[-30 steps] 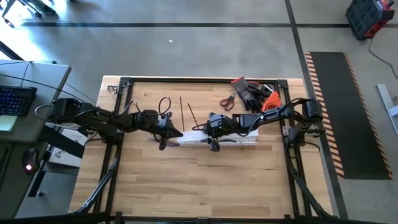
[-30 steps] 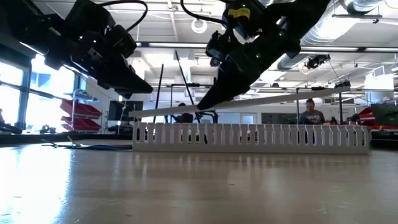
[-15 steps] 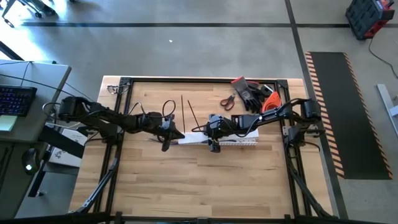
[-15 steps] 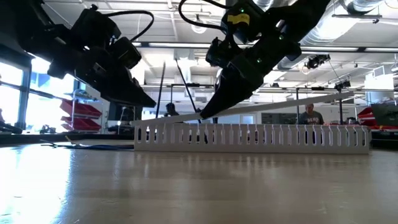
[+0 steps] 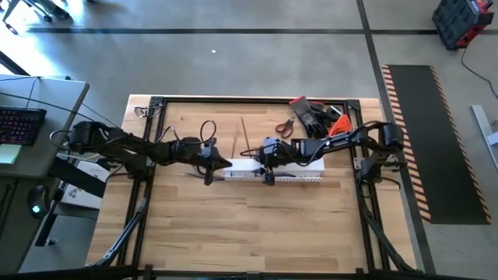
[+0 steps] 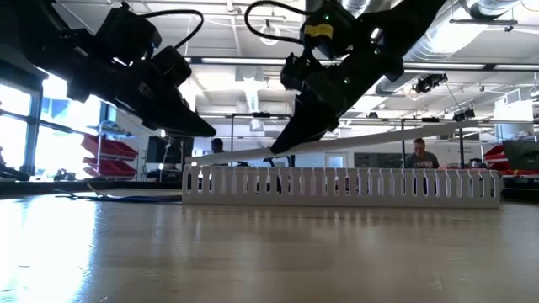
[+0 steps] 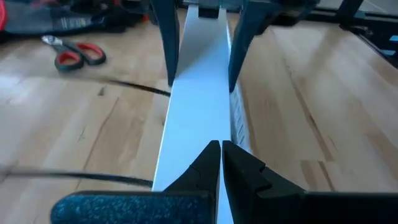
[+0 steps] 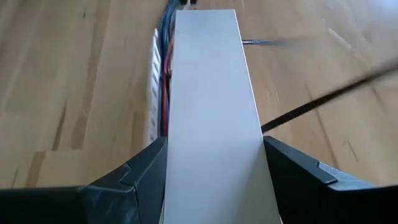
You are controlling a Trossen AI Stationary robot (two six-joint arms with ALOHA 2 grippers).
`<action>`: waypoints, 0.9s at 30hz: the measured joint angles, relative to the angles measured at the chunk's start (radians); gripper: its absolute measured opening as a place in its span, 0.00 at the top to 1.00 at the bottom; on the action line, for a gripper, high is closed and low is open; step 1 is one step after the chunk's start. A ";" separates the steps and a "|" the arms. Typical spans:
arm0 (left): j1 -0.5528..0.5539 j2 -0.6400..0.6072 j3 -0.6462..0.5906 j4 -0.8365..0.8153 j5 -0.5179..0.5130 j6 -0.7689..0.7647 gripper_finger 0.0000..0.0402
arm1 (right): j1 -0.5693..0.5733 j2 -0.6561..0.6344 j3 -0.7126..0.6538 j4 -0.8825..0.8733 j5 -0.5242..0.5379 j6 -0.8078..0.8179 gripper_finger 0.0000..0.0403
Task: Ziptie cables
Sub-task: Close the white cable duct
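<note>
high view: the two arms meet over the middle of the wooden surface [image 5: 257, 225], above a white slotted channel [image 5: 296, 177] lying lengthwise. the right claw [image 5: 267, 159] pinches a flat white strip [image 5: 241, 166] across its width, its fingers [image 8: 134, 177] standing on either edge in the right wrist view. the left claw [image 5: 208, 165] sits at the strip's free end with its fingers [image 7: 205, 165] pressed together, tips just over or on the strip; i cannot tell which.

the cables [image 8: 165, 68] lie down in the channel, their blue and red lines showing beside the strip's edge in the right wrist view. two dark ties [image 5: 243, 138] stick up from the channel, and scissors [image 5: 284, 127] and gloves [image 5: 311, 117] lie near the far right corner.

in the low view the strip [image 6: 387, 139] hangs tilted over the channel [image 6: 341, 187], its left end low and its right end raised, so it looks as if this cover is being seated or lifted, not a tie fastened yet.

to do this step well, the strip should probably be kept parallel to the channel and centred over both walls. the closed left claw could steady the low end while the right claw works along. care is needed not to trap a wire under an edge or drag the channel sideways.
</note>
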 joint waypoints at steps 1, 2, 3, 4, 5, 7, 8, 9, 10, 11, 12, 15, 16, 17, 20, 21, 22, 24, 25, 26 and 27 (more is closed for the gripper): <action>0.007 0.000 0.000 -0.009 0.010 -0.002 1.00 | -0.006 0.000 0.000 -0.006 -0.012 0.004 0.48; 0.013 0.002 0.000 -0.016 0.016 -0.005 1.00 | -0.009 0.003 0.000 -0.004 -0.021 0.004 0.48; 0.016 0.006 0.000 -0.017 0.017 -0.006 1.00 | -0.011 0.004 0.000 -0.002 -0.028 0.004 0.48; 0.019 0.008 0.000 -0.022 0.017 -0.006 1.00 | -0.012 0.005 0.000 -0.005 -0.036 0.004 0.48; 0.020 0.013 0.000 -0.024 0.018 -0.006 1.00 | -0.012 0.009 0.000 -0.009 -0.043 0.004 0.48; 0.020 0.022 0.000 -0.023 0.018 -0.006 1.00 | -0.011 0.014 0.000 -0.007 -0.046 0.003 0.48; 0.020 0.026 0.000 -0.023 0.018 -0.006 1.00 | -0.011 0.015 0.000 -0.010 -0.046 0.003 0.48; 0.020 0.031 0.000 -0.021 0.019 -0.006 1.00 | -0.012 0.015 0.000 -0.010 -0.047 0.002 0.48; 0.020 0.035 0.000 -0.020 0.020 -0.006 1.00 | -0.012 0.015 0.000 -0.009 -0.048 0.000 0.48; 0.020 0.038 0.000 -0.021 0.020 -0.009 1.00 | -0.012 0.015 0.000 -0.009 -0.048 0.000 0.48; 0.020 0.042 0.000 -0.022 0.020 -0.009 1.00 | -0.012 0.015 0.000 -0.008 -0.049 0.000 0.48; 0.019 0.047 0.000 -0.015 0.030 -0.009 1.00 | -0.012 0.015 0.000 -0.008 -0.068 0.003 0.48; 0.019 0.047 0.000 -0.010 0.042 -0.009 1.00 | -0.012 0.015 0.000 -0.006 -0.075 0.004 0.48; 0.019 0.047 0.000 -0.001 0.061 -0.011 1.00 | -0.012 0.015 0.000 -0.003 -0.080 0.004 0.48; 0.019 0.047 0.000 0.017 0.103 -0.014 1.00 | -0.012 0.015 0.000 0.002 -0.097 0.009 0.48; 0.019 0.047 0.000 0.014 0.110 -0.014 1.00 | -0.012 0.015 0.000 0.002 -0.097 0.012 0.48; 0.019 0.052 0.000 0.015 0.121 -0.014 1.00 | -0.012 0.015 0.000 0.001 -0.098 0.013 0.48; 0.019 0.063 0.000 0.015 0.131 -0.014 1.00 | -0.011 0.015 0.000 0.000 -0.103 0.013 0.48; 0.019 0.074 0.000 0.015 0.131 -0.014 1.00 | -0.011 0.015 0.000 -0.001 -0.105 0.015 0.48; 0.019 0.087 0.000 0.026 0.131 -0.014 1.00 | -0.011 0.015 0.000 -0.001 -0.105 0.015 0.48; 0.019 0.100 0.000 0.028 0.131 -0.016 1.00 | -0.011 0.015 0.000 -0.001 -0.105 0.015 0.48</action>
